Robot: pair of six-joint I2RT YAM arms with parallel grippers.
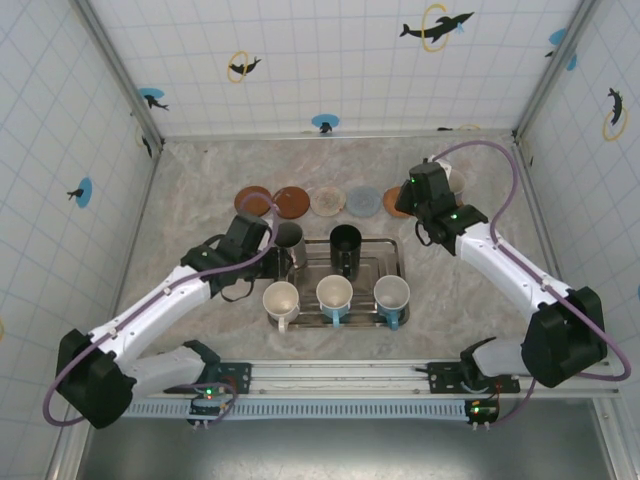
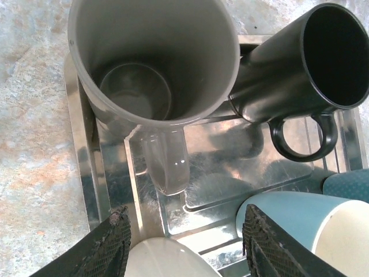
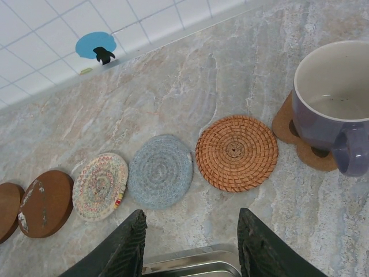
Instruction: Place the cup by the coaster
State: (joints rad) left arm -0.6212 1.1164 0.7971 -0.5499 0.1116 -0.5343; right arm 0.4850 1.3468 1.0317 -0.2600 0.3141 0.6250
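Note:
A grey cup (image 2: 153, 63) stands at the back left of the steel tray (image 2: 81, 173), its handle (image 2: 167, 161) turned toward my left gripper (image 2: 187, 242). That gripper is open just short of the handle, with nothing between its fingers. From above, the left gripper (image 1: 272, 262) sits beside the grey cup (image 1: 288, 240). A row of coasters lies behind the tray: brown (image 3: 46, 202), patterned (image 3: 100, 186), grey-blue (image 3: 159, 171) and woven orange (image 3: 236, 152). My right gripper (image 3: 190, 242) hangs open and empty over the table in front of the last two.
A black cup (image 2: 311, 69) stands next to the grey one. Three pale cups (image 1: 334, 295) line the tray's front. A purple cup (image 3: 331, 98) rests on a cork coaster (image 3: 285, 118) at the right end. Tiled walls enclose the table.

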